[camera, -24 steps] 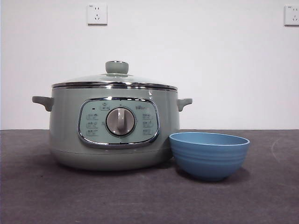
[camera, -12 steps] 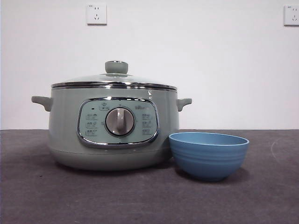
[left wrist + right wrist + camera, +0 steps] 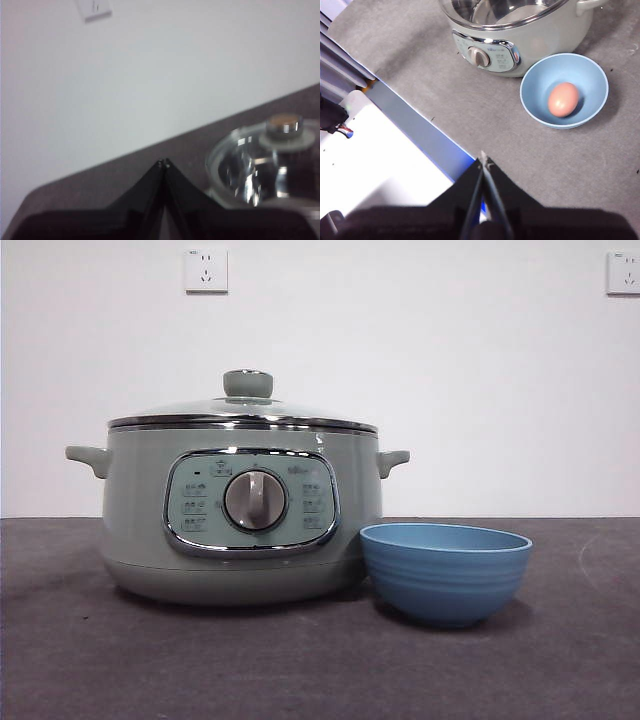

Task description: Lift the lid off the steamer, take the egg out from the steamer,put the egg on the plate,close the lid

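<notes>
The sage-green steamer (image 3: 240,520) stands on the dark table with the glass lid (image 3: 243,410) closed on it, its pale green knob (image 3: 248,383) on top. The blue plate (image 3: 445,572), a small bowl, stands right beside the steamer. In the right wrist view the brown egg (image 3: 563,99) lies inside the plate (image 3: 535,85), next to the steamer (image 3: 530,45). My right gripper (image 3: 483,162) is shut and empty, well away from the plate, over the table's edge. My left gripper (image 3: 163,163) is shut and empty, off to the side of the lid (image 3: 260,170).
The dark grey table (image 3: 300,670) ends at a white wall with two sockets (image 3: 206,270). In the right wrist view a blue strip (image 3: 420,135) and a white surface (image 3: 375,170) border the table's edge. Neither arm shows in the front view.
The steamer and plate have shifted a few pixels to the left in the front view. My left gripper has moved lower and turned; nothing else has changed.
</notes>
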Robot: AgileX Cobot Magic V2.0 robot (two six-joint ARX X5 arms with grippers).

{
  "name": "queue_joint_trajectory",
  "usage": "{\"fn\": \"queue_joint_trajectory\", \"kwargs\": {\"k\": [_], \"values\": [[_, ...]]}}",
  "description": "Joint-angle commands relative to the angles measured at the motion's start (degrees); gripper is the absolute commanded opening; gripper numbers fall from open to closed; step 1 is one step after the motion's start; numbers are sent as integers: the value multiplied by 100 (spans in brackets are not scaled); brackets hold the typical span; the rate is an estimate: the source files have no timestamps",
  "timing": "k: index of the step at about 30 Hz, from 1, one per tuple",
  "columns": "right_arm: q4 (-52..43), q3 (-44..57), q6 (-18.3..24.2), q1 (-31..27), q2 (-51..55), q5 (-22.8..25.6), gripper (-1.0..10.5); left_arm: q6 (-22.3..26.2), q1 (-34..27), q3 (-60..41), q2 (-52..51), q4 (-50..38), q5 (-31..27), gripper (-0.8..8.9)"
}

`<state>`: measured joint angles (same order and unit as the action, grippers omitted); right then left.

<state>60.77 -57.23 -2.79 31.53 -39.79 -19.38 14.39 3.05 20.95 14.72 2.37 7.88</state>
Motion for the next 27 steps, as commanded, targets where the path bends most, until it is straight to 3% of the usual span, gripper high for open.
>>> {"fn": "queue_joint_trajectory", "kwargs": {"k": [1,8,12,21,27], "values": [[-15,-28,-31,2,4,7,1,-85,-98,-553,-420,-105,-66,-3],[-15,-28,-33,2,4,15,1,-142,-232,-1541,-1172,-96,-431,-4],[-17,-28,-33,2,4,20,1,-437,-286,-1869,-1456,20,-535,-3],[-17,-28,-33,2,4,22,1,-885,-321,-2072,-1458,866,-619,-3],[-17,-28,-33,2,4,22,1,-885,-321,-2072,-1458,815,-629,-3]]}}
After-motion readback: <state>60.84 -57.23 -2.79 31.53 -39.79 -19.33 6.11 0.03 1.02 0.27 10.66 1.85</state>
